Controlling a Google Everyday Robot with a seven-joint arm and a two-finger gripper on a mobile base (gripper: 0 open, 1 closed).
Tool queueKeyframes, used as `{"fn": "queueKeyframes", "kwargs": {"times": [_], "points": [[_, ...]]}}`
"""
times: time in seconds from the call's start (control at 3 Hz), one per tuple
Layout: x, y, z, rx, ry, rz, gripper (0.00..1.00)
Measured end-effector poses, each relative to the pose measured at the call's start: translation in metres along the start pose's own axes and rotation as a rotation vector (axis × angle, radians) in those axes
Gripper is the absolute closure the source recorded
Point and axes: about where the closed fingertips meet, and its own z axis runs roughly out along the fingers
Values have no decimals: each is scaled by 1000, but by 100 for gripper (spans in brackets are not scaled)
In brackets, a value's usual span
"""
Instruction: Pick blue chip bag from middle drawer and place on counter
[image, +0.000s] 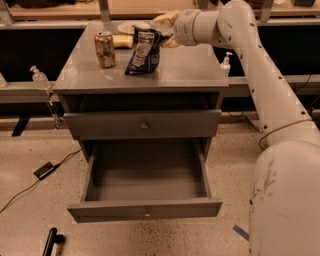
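Observation:
The blue chip bag (144, 50) stands slumped on the counter (190, 67), its printed side facing me, just right of the orange-brown soda can (105, 49). My gripper (164, 31) is at the bag's upper right corner, open, with its yellowish fingers (162, 19) spread above and beside the bag's top. The white arm reaches in from the right. The middle drawer (110, 211) is pulled out below and its inside shows nothing in it.
A closed drawer front with a knob (144, 125) sits above the open one. A plate (131, 26) and a yellow item (122, 41) lie at the counter's back. Sanitizer bottles (40, 79) (226, 64) flank the cabinet. A cable and a small device (45, 170) lie on the floor.

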Motion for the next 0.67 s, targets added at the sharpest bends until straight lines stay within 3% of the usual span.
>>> {"fn": "queueKeyframes", "kwargs": {"times": [0.33, 0.67], "points": [[-3, 1, 3, 0, -6, 1, 0], [-3, 1, 4, 0, -6, 1, 0]]}}
